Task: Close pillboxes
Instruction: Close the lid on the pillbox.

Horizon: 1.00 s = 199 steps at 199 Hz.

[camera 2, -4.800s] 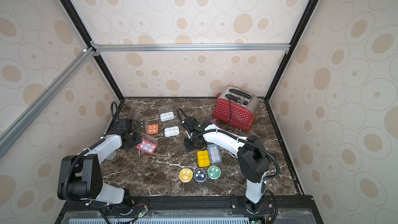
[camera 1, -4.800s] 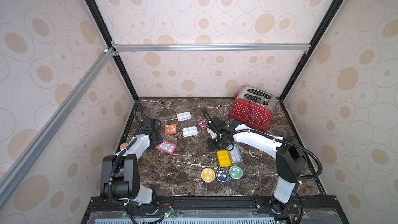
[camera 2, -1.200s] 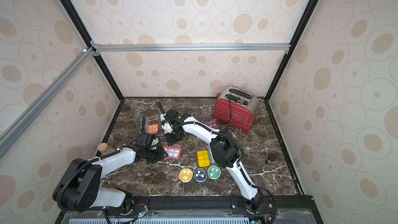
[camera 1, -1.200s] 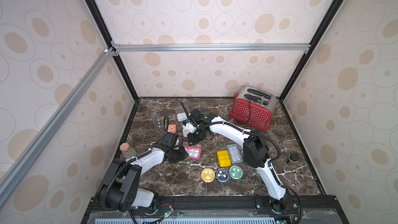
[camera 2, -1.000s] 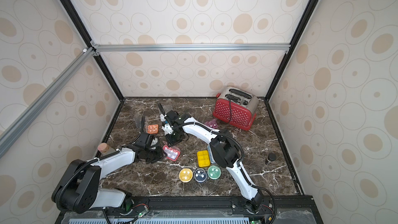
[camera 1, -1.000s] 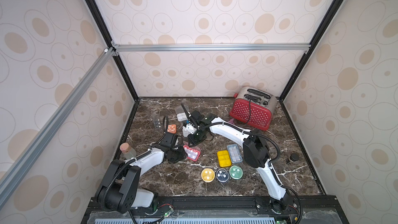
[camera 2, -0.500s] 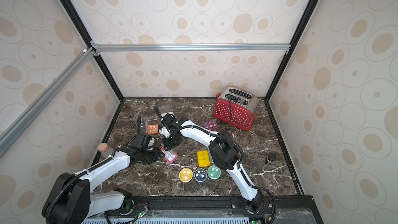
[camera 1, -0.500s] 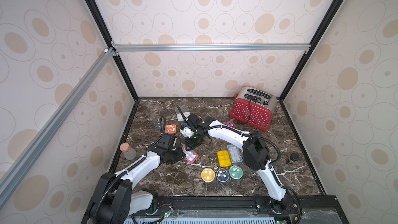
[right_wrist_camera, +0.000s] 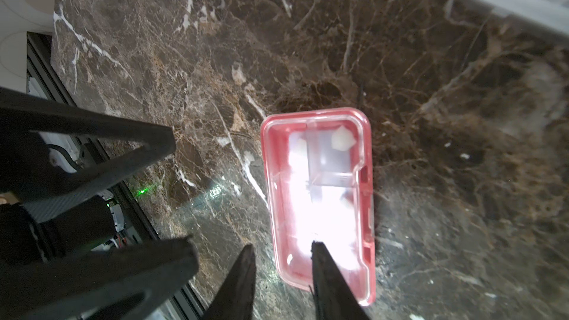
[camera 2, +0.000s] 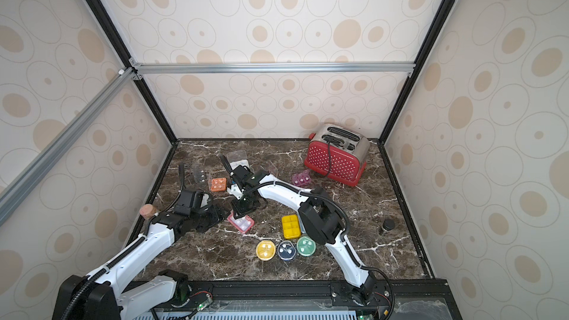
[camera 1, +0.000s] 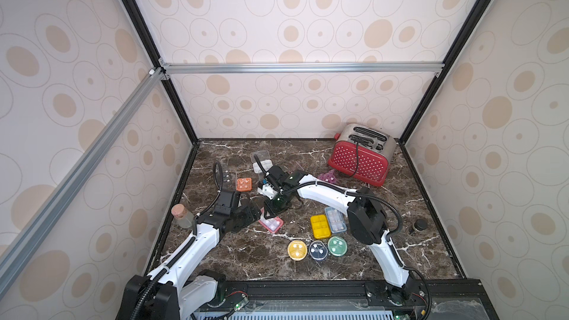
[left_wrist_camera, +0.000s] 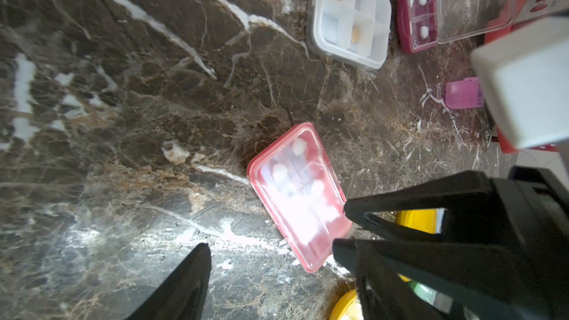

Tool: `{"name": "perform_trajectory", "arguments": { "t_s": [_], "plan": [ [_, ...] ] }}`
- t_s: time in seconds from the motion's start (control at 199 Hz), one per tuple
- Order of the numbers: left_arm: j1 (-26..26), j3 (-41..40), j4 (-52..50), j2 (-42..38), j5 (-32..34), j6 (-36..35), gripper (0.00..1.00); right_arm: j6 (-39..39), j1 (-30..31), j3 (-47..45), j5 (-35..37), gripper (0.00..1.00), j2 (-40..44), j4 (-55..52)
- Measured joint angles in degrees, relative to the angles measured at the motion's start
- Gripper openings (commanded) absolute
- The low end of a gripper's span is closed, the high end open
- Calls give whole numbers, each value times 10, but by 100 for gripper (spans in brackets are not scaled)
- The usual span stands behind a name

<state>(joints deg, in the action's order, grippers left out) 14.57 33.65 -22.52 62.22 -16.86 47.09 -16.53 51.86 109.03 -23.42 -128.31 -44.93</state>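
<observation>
1. My left arm (camera 1: 191, 246) lies stretched low from the near-left corner toward the middle of the surface (camera 1: 246, 257). Its jaws stand wide apart and hold nothing, just beside the left end of the red pillbox (camera 1: 272, 224).
2. My right arm (camera 1: 323, 193) arches in from the near right, wrist bent down over the same box. Its jaws are only a little apart and grip nothing. In the right wrist view one fingertip (right_wrist_camera: 317, 250) is over the clear lid, its partner just off the box's long edge.
3. The red pillbox lies flat, left of centre, lid down over white pills. Whether it is latched I cannot tell.
4. Around it, from the left, I see:
   - a cork-stoppered jar (camera 1: 182, 216) by the left wall
   - an orange pillbox (camera 1: 244, 184)
   - a white pillbox (camera 1: 257, 166) with its lid up
   - a purple pillbox (camera 1: 327, 177)
   - a yellow pillbox (camera 1: 320, 226) just beside a pale blue pillbox (camera 1: 335, 224)
   - a near row of a round yellow pillbox (camera 1: 297, 249), a round navy pillbox (camera 1: 318, 250) and a round green pillbox (camera 1: 337, 245)
   - a red toaster (camera 1: 360, 161) at the back right
5. The right arm's wrist and cable cover part of the white pillbox.
6. A few seconds ago the red pillbox lay nearer the left wall. The left arm was folded back beside it and the right jaws were close to the purple pillbox. Now both arms meet at the box, nearer the middle.
</observation>
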Motion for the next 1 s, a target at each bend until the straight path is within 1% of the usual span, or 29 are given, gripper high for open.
{"name": "perform_trajectory", "arguments": {
  "t_s": [0.105, 0.231, 0.437, 0.577, 0.793, 0.999],
  "plan": [
    [0, 0, 17, 32, -4, 0, 72, -8, 0, -8, 25, 40, 18, -5],
    [0, 1, 27, 67, -6, -2, 66, -15, 0, -7, 63, 46, 33, -12],
    [-1, 2, 42, 104, -3, -7, 59, -17, 2, -3, 98, 49, 31, -28],
    [-1, 2, 54, 127, -4, -8, 56, -16, 9, 15, 114, 50, 16, -36],
    [-1, 2, 67, 143, -2, -8, 51, -17, 15, 30, 116, 43, -15, -37],
    [0, 1, 85, 155, -2, -7, 48, -17, 18, 35, 117, 43, -33, -39]
  ]
}}
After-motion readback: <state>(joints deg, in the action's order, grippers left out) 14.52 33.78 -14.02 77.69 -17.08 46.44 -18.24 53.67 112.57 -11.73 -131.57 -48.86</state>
